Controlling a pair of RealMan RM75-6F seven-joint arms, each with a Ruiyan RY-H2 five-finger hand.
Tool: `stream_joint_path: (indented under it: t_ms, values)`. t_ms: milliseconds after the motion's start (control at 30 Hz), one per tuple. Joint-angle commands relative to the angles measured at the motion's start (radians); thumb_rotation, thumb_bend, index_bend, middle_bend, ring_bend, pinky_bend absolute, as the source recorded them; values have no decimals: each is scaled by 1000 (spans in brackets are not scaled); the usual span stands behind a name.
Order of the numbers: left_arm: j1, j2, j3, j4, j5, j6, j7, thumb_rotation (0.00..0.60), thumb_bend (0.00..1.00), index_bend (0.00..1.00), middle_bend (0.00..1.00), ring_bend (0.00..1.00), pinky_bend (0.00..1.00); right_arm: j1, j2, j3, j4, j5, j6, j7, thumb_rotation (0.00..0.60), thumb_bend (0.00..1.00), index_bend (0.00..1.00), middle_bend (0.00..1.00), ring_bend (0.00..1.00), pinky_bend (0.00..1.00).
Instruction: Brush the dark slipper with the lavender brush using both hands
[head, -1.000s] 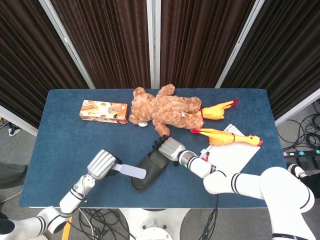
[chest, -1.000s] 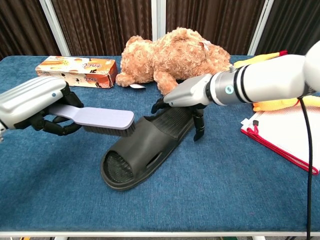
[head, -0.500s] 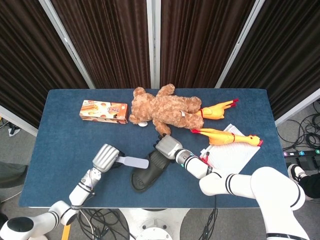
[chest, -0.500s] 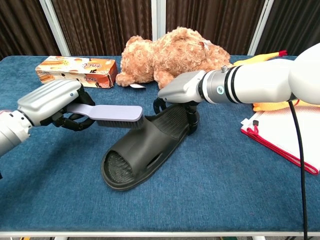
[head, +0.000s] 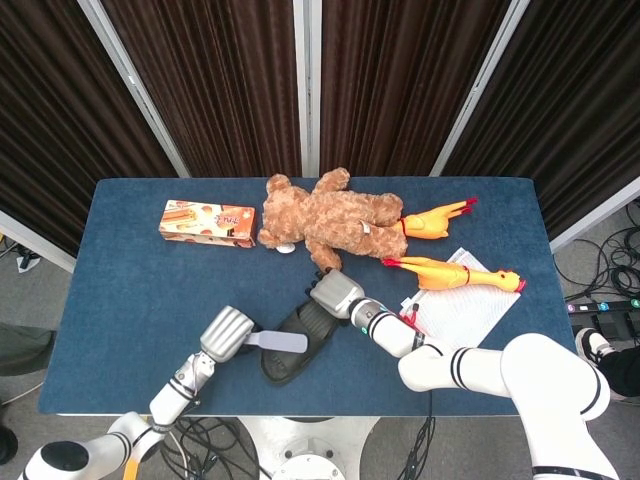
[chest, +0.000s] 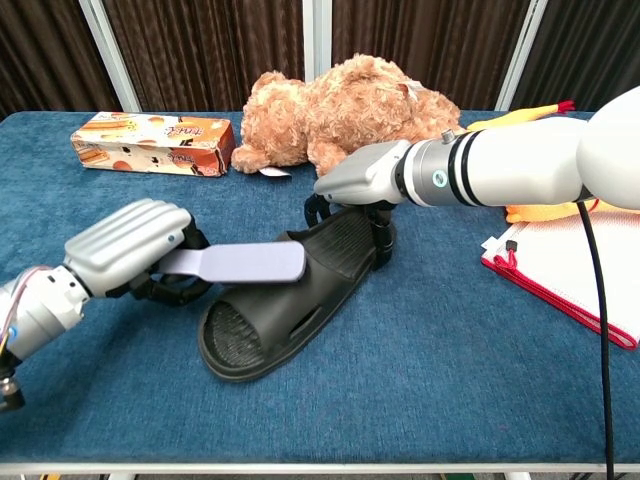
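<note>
The dark slipper (chest: 285, 300) (head: 294, 345) lies on the blue table, toe toward the front left. My left hand (chest: 128, 248) (head: 224, 333) grips the handle of the lavender brush (chest: 240, 264) (head: 277, 342). The brush head lies flat over the slipper's strap. My right hand (chest: 358, 188) (head: 331, 295) holds the slipper's heel end, fingers curled down over both sides of it.
A brown teddy bear (chest: 340, 110) lies just behind the slipper. A snack box (chest: 150, 143) sits at the back left. Two rubber chickens (head: 455, 275) and a white pad with a red edge (chest: 570, 270) lie to the right.
My left hand has come forward and down, carrying the brush rightward from beside the slipper onto its strap. The right hand has closed in on the heel and stayed there.
</note>
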Motion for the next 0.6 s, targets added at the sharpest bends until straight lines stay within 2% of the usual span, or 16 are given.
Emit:
stream_joint_path:
  t_ms: [33,133,300,433,533,600]
  values:
    - [7,26,26,-50,24,13,5,600,505,1000,1000,1000,1000,0,1,-1,-2,0,1,2,600,94,436,327,124,200]
    - [3,50,23,-91,37,43,10,600,507,1000,1000,1000,1000,1,2,-3,-3,0,2,4,600,93,436,327,124,200]
    - [-20,82,-49,-135,-8,47,8,600,506,1000,1000,1000,1000,2,5,-8,-6,4,5,3,600,94,436,327,124,201]
    - [-36,78,-89,-112,-54,3,10,600,506,1000,1000,1000,1000,3,7,-9,-15,5,8,3,600,94,436,327,124,201]
    - [-41,59,-89,-65,-71,-37,29,600,506,1000,1000,1000,1000,5,7,-10,-16,7,9,3,600,93,436,327,124,203]
    - [-38,44,-70,-32,-65,-56,42,600,506,1000,1000,1000,1000,7,7,-11,-16,10,8,3,600,93,436,327,124,203]
